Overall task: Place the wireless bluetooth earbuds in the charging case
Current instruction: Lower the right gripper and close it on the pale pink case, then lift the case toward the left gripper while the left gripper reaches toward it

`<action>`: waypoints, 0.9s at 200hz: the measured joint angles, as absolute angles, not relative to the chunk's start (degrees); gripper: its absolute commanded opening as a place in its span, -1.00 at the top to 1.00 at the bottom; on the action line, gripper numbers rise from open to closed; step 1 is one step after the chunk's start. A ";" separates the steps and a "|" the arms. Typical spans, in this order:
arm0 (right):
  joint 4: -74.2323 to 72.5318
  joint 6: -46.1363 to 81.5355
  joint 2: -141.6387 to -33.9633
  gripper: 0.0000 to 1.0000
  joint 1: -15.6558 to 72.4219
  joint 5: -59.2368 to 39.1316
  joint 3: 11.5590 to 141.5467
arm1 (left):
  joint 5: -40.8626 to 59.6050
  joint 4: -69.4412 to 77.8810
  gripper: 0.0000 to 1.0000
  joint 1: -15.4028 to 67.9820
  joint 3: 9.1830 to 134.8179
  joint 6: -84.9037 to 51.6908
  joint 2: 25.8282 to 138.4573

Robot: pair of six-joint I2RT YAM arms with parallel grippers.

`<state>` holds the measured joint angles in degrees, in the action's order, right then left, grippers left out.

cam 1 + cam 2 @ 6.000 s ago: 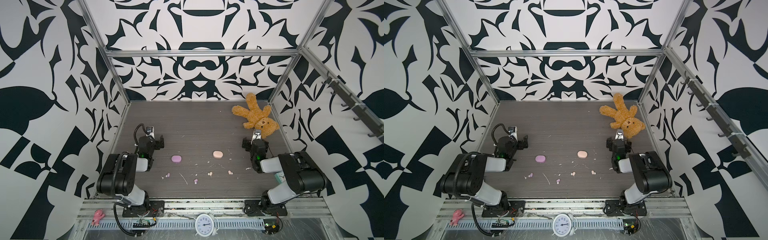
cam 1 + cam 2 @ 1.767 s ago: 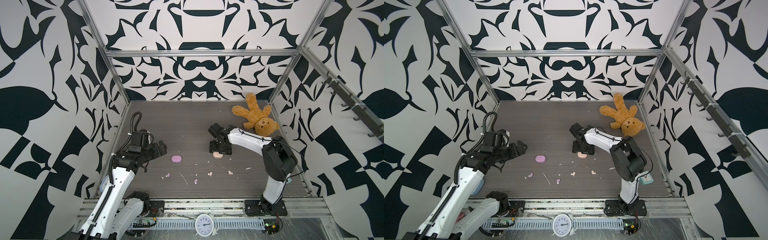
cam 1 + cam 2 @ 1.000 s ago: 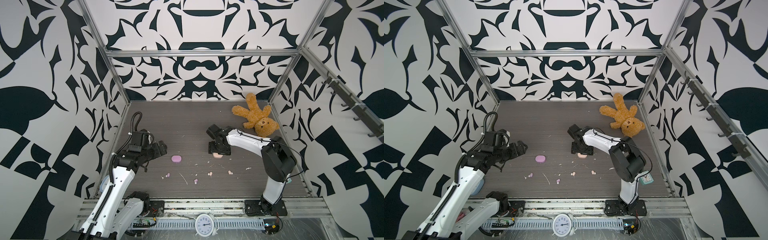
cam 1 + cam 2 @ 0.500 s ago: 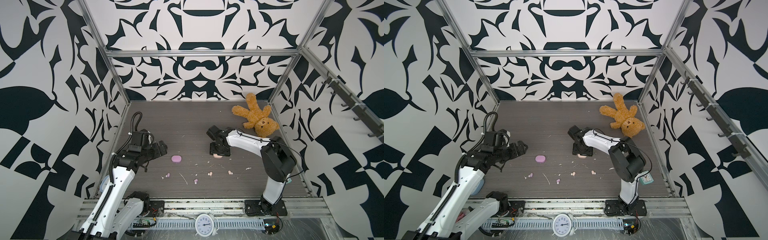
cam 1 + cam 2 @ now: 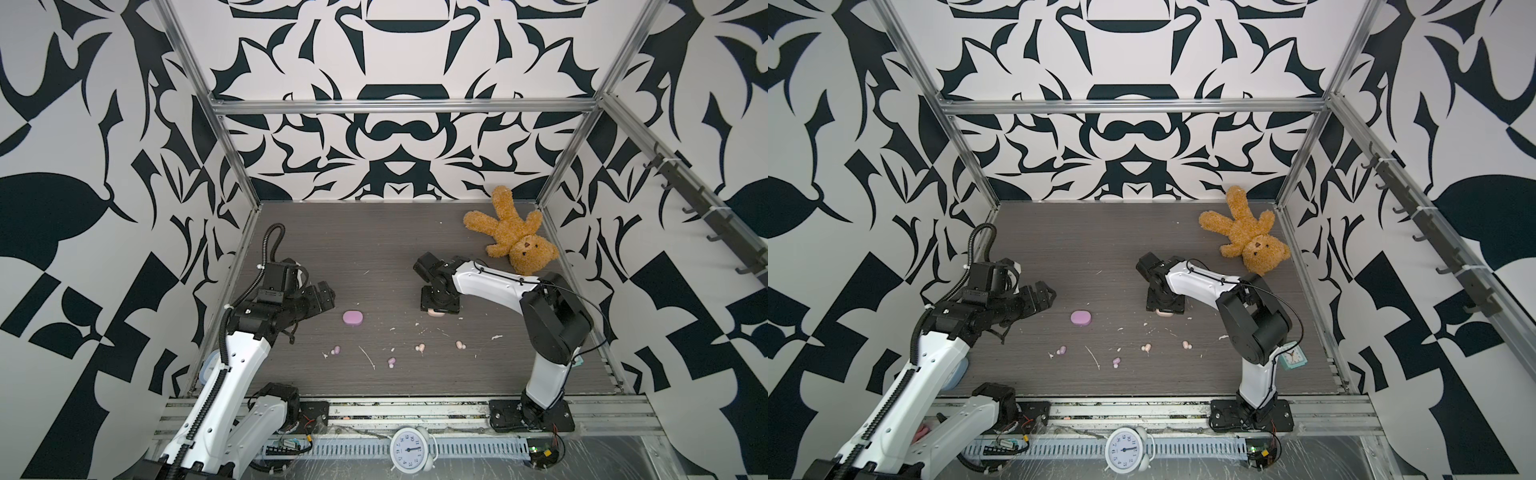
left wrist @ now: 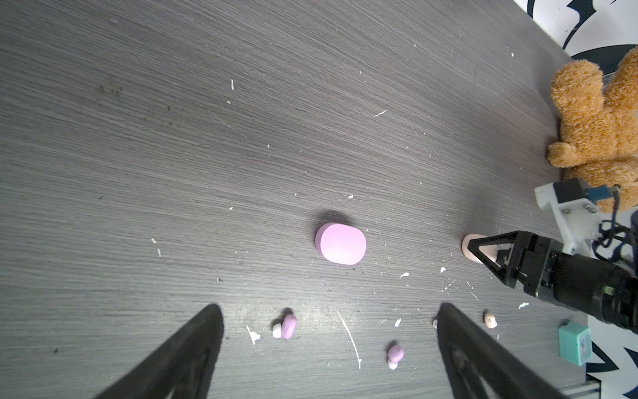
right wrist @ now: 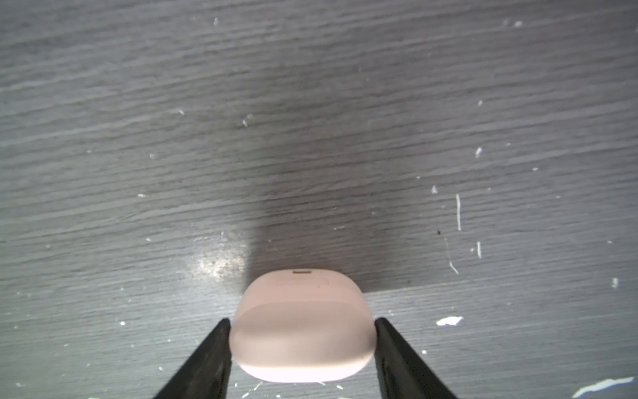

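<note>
Four earbuds lie loose in a ragged row near the front edge of the worktop [image 5: 353,241], about mid-width: lilac earbuds [image 5: 336,350] to the left, peach earbuds [image 5: 459,344] to the right. None is in a case. White scraps [image 5: 368,357] lie among them.

Just behind the row, toward the centre, the lilac case [image 5: 353,318] sits shut and untouched. The peach case [image 7: 303,328] is right of it, lid also down (seam shows in the right wrist view).

The right gripper [image 5: 439,306] is down on the peach case, fingers [image 7: 210,355] against its two sides, gripping it on the surface as far as I can tell. The left gripper [image 6: 329,307] hovers nearer the left edge, fingers spread wide and empty, pointing at the lilac case.

Likely risks:
- The rounded, smooth case may squirt out of the pinch or skid.
- Both lids need opening first, and squeezing across the seam would keep one shut.
- The tiny buds may roll when nudged, or be mistaken for scraps.
- Colours could be mismatched.

The teddy bear [image 5: 509,237] in the back right corner is clear of all this.
</note>
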<state>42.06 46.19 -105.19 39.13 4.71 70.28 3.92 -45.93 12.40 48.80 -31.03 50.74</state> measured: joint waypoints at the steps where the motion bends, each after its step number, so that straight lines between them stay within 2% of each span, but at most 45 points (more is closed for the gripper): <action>1: 42.06 46.19 -105.19 -0.27 39.13 4.71 70.28 | 3.92 -45.93 -0.98 12.40 48.80 -31.03 50.74; 25: 42.00 46.17 -105.19 -0.18 39.16 4.73 70.26 | 3.90 -45.93 -0.98 12.40 48.80 -31.03 50.76; 43: 42.00 46.15 -105.19 -0.02 39.16 4.71 70.26 | 3.92 -45.93 -0.98 12.40 48.80 -31.03 50.76; 128: 40.38 44.34 -100.57 1.00 39.13 3.11 67.55 | 6.98 -42.70 -0.98 12.47 47.72 -29.74 50.35; 153: 39.03 42.98 -96.71 1.00 39.16 1.89 66.48 | 7.46 -38.30 -0.98 14.94 44.56 -29.34 48.51; 180: 37.63 41.30 -91.96 1.00 39.13 0.08 65.12 | 4.91 -33.63 -0.99 22.61 43.57 -25.41 48.05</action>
